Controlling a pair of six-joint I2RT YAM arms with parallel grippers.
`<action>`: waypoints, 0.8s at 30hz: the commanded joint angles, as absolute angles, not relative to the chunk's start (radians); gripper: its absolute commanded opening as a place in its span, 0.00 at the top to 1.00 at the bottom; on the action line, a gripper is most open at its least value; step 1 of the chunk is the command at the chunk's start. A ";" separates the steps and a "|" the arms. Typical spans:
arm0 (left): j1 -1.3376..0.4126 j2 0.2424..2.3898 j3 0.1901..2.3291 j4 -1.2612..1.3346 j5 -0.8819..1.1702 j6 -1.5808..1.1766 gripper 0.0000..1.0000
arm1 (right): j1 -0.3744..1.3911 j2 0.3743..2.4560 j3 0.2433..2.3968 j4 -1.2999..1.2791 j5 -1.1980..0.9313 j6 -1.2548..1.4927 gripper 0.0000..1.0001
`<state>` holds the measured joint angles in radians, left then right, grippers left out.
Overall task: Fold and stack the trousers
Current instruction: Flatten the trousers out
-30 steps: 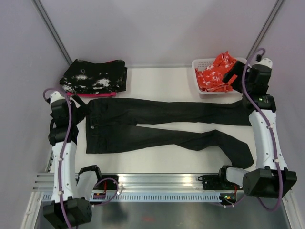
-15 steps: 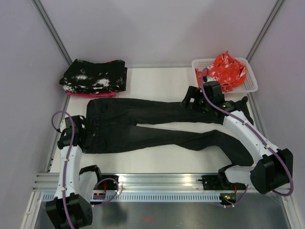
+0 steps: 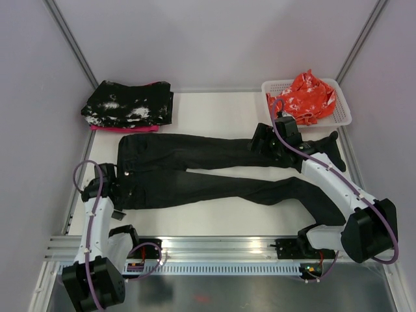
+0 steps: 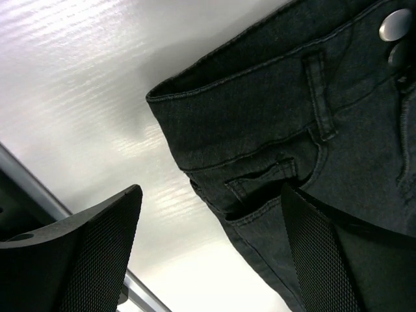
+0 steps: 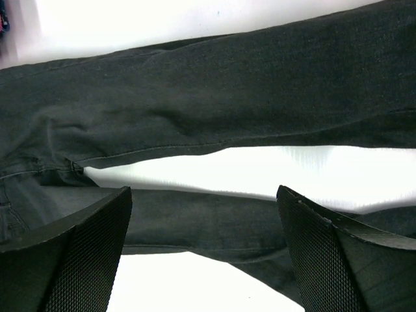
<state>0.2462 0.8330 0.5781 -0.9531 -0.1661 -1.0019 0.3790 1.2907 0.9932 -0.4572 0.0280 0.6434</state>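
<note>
The black trousers (image 3: 195, 170) lie flat across the table, waist at the left, legs running right. My left gripper (image 3: 112, 195) is open, low over the near-left corner of the waistband; the left wrist view shows that waistband corner and pocket (image 4: 273, 130) with one finger (image 4: 325, 260) over the cloth and the other over bare table. My right gripper (image 3: 265, 144) is open above the far leg, near its middle. The right wrist view shows both legs (image 5: 214, 104) with a strip of white table between them. Neither gripper holds anything.
A folded stack topped by black cloth speckled with white (image 3: 129, 104) lies at the far left. A white basket (image 3: 343, 114) with orange-red printed cloth (image 3: 307, 94) stands at the far right. A metal rail (image 3: 214, 250) runs along the near edge.
The right arm swung from beside the basket leftward to over the far leg. The left arm came down toward the near-left waist corner. The trousers have not moved.
</note>
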 commanded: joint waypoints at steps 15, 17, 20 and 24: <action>0.242 0.962 0.413 -0.701 -0.138 -1.071 0.49 | 0.383 1.270 1.008 -0.567 0.245 0.664 0.02; 0.242 0.956 0.452 -0.728 -0.175 -1.066 0.81 | 0.383 1.269 1.012 -0.580 0.265 0.661 0.02; 0.242 0.921 0.552 -0.856 -0.290 -1.054 0.97 | 0.382 1.272 1.026 -0.624 0.307 0.660 0.02; 0.244 0.877 0.713 -1.010 -0.461 -0.999 0.97 | 0.382 1.256 1.005 -0.695 0.351 0.670 0.02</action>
<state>0.2401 0.9134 0.5724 -0.8791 -0.2489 -1.0435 0.3798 1.2888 0.9936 -0.6243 0.2771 0.6529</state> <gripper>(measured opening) 0.066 0.979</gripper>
